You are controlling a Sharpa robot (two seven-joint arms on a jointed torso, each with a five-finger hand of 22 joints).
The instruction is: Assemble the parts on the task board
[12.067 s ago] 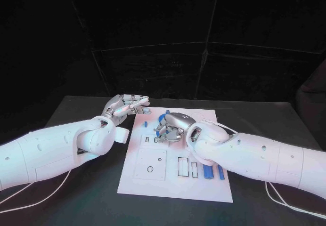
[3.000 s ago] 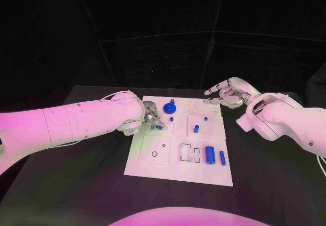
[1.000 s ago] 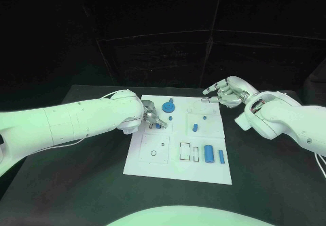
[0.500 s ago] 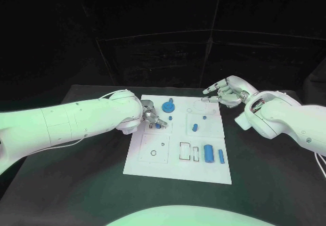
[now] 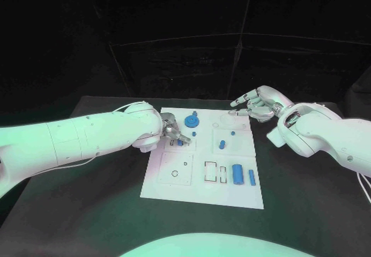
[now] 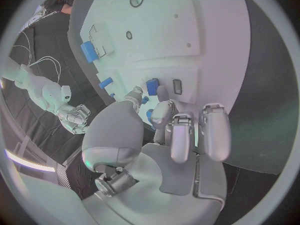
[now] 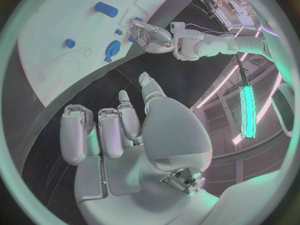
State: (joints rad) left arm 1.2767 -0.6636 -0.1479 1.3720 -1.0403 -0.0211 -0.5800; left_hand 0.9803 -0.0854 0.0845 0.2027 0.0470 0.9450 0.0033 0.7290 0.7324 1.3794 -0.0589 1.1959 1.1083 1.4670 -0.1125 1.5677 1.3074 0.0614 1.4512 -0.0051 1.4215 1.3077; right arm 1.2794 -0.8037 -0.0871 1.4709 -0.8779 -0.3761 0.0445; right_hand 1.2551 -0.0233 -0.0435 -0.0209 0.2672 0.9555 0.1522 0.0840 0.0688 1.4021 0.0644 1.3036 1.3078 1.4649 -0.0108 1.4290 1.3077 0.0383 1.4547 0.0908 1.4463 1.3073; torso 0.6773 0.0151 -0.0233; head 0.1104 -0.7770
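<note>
- The left hand (image 5: pixel 171 133) has its fingers (image 6: pixel 152 116) curled down onto the left side of the board (image 5: pixel 205 193), tips bunched round a small blue part (image 6: pixel 152 86) beside a little rectangular slot. In the left wrist view the tips touch or nearly touch it; whether they truly pinch it I cannot tell.
- That low, tips-down pose suits seating a small piece in its slot, which I judge to be the step in hand.
- The right hand (image 5: pixel 259 105) hovers off the board's far right corner with fingers (image 7: pixel 106 132) loosely curled and apart, holding nothing. It is parked clear, probably so the left hand has room.
- Just beyond the left fingers, a round blue gear (image 5: pixel 192 124) stands with a small blue peg (image 5: pixel 195 114) behind it. Both look seated already.
- Mid-board, a short blue cylinder (image 5: pixel 222 144) stands upright on a square plate, with a tiny blue stud (image 5: pixel 232 132) near it.
- Toward the near edge, a fat blue cylinder (image 5: pixel 237 173) and a slim blue bar (image 5: pixel 251 177) lie side by side, just right of two empty rectangular slots (image 5: pixel 210 171). They look like stock waiting beside their sockets.
- The board lies flat in the middle of the table (image 5: pixel 93 214). Several parts are still loose, so the assembly seems only partly done.
</note>
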